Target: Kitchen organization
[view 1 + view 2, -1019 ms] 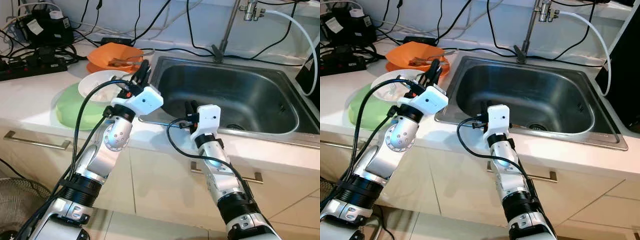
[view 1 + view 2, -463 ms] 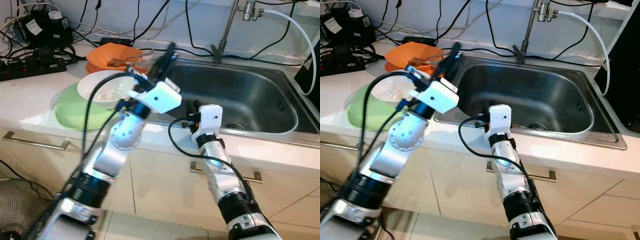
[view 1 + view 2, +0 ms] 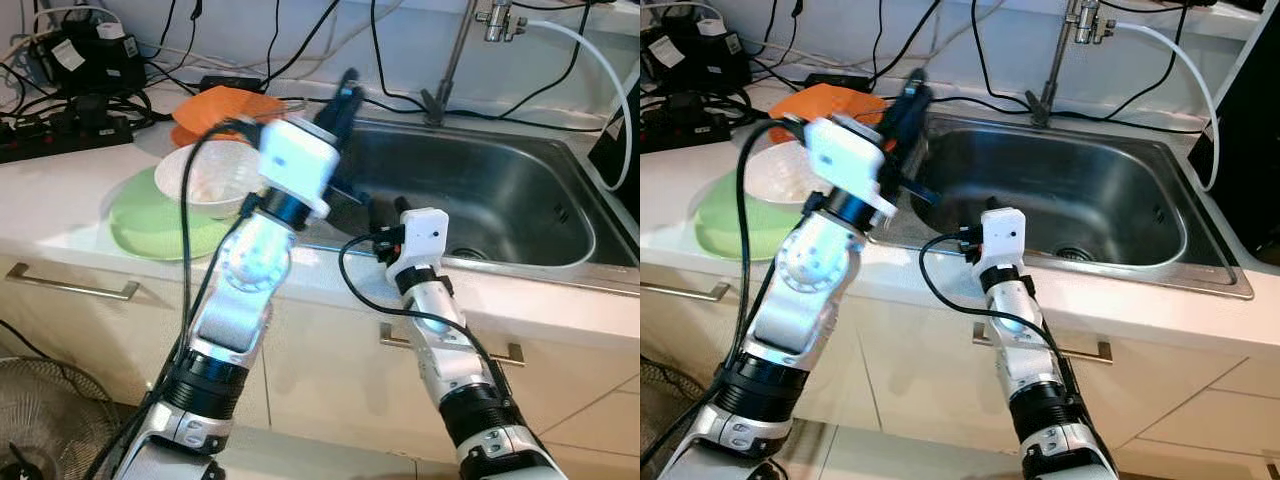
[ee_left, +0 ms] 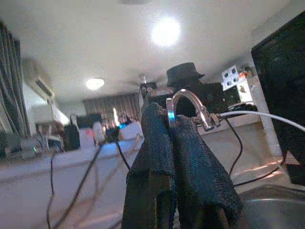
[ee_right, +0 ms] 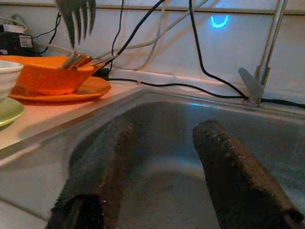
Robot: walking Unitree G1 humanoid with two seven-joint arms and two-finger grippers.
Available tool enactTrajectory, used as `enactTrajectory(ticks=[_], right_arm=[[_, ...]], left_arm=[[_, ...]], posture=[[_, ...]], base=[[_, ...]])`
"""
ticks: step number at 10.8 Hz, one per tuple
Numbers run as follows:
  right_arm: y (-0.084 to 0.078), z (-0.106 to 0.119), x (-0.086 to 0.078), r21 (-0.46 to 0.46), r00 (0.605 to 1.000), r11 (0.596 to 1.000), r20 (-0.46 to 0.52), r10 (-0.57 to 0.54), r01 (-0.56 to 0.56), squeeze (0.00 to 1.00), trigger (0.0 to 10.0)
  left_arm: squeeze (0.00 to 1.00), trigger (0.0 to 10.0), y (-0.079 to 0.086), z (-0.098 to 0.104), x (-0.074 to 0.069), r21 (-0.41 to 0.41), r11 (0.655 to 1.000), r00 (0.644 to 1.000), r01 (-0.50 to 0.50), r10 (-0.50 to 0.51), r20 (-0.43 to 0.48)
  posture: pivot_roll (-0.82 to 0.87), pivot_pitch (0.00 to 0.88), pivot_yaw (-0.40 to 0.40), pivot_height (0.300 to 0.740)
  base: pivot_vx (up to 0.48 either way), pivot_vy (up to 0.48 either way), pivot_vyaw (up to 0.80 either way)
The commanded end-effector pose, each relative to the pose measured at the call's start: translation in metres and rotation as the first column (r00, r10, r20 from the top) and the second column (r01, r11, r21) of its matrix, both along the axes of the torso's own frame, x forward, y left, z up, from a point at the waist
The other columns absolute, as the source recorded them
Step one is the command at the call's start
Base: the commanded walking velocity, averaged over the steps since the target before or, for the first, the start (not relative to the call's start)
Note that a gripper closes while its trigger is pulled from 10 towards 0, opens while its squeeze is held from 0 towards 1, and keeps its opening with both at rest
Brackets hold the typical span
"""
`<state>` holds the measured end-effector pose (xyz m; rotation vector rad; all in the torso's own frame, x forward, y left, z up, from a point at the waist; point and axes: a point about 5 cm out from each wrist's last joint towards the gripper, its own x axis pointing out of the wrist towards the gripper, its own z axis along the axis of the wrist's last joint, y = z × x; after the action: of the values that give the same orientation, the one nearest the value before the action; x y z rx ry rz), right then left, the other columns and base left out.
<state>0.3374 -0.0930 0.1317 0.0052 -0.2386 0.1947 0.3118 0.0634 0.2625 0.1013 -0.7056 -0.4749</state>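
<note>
Left hand (image 3: 343, 95), fingers pressed together, points up over the sink's (image 3: 480, 190) left rim; right hand (image 5: 162, 167) rests spread at its near edge.

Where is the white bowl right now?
In the left eye view the white bowl sits on the green plate on the counter, left of the sink, just in front of the orange dish.

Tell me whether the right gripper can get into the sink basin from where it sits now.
Probably yes. The right gripper sits at the front rim of the sink, fingers apart and pointing into the basin, with nothing between them and the steel floor.
</note>
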Motion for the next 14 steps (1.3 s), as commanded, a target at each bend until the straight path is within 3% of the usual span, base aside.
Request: enactTrajectory(ticks=[1,4,5,9,14], right_arm=[[-0.003,0.009,0.003,0.007,0.999,1.0,0.036,-0.002,0.001,1.0,10.0],[-0.001,0.015,0.001,-0.004,0.997,0.999,0.071,0.042,-0.042,1.0,10.0],[0.003,0.021,0.001,-0.007,0.993,0.997,0.09,0.075,-0.075,0.0,10.0],[0.012,0.033,0.001,0.015,0.983,0.992,0.133,0.126,-0.129,0.0,10.0],[0.022,0.037,-0.002,0.029,0.972,0.982,0.145,0.183,-0.189,0.0,10.0]], left_arm=[[0.0,10.0,0.001,0.0,-0.001,-0.017,1.0,1.0,0.016,-0.016,-0.012],[0.0,10.0,0.008,-0.006,0.004,-0.125,0.988,0.988,0.093,-0.107,-0.108],[0.0,10.0,0.008,-0.008,0.005,-0.092,0.989,0.984,0.113,-0.124,-0.13],[0.0,10.0,-0.004,-0.023,0.001,-0.068,0.974,0.948,0.214,-0.224,-0.224],[0.0,10.0,-0.007,-0.026,-0.001,-0.075,0.963,0.928,0.26,-0.27,-0.256]], posture=[[0.21,0.0,-0.034,0.74],[0.21,0.0,-0.03,0.74],[0.21,0.0,-0.028,0.74],[0.21,0.0,-0.024,0.74],[0.21,0.0,-0.019,0.74]], base=[[0.0,0.0,0.0],[0.0,0.0,0.0],[0.0,0.0,0.0],[0.0,0.0,0.0],[0.0,0.0,0.0]])
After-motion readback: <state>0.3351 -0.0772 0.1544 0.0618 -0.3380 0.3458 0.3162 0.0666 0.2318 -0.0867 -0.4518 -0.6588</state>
